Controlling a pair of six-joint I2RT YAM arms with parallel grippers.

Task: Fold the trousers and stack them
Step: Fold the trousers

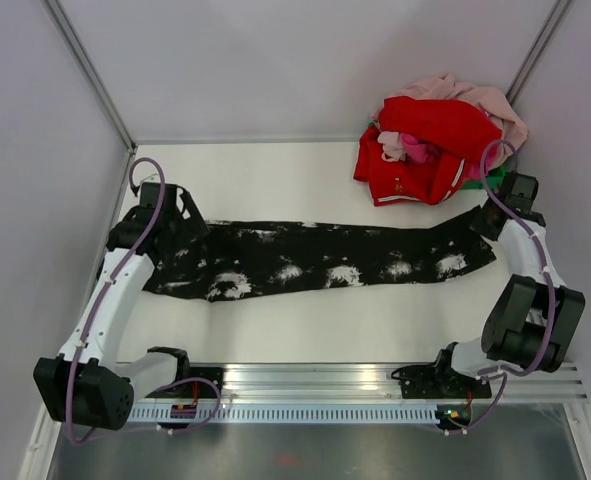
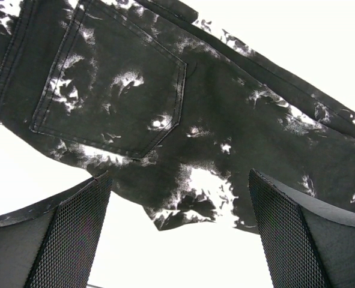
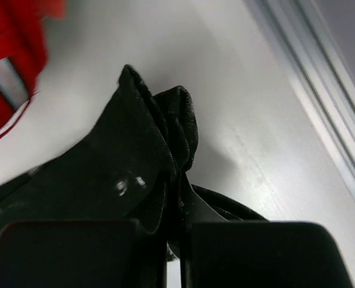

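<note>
**Top external.** Trousers [image 1: 325, 260]: black with white blotches, laid flat lengthwise across the middle of the table [image 1: 305, 180], from the left edge to the right edge. Left gripper [image 1: 180, 225] is over the waist end, and right gripper [image 1: 490, 222] is at the leg ends. Red garment [image 1: 435, 135] with white trim and pink clothes [image 1: 475, 95] are heaped in the far right corner, just beside the right arm and close to the leg ends.

**Left wrist.** Jaws spread wide, mesh pads [image 2: 75, 234] hanging above the cloth and holding nothing. Back pocket [image 2: 111, 90] faces up.

**Right wrist.** Jaws pressed together, pinching a bunched black hem. The red garment is at upper left. Metal rail [image 3: 321, 78] runs along the right.
</note>
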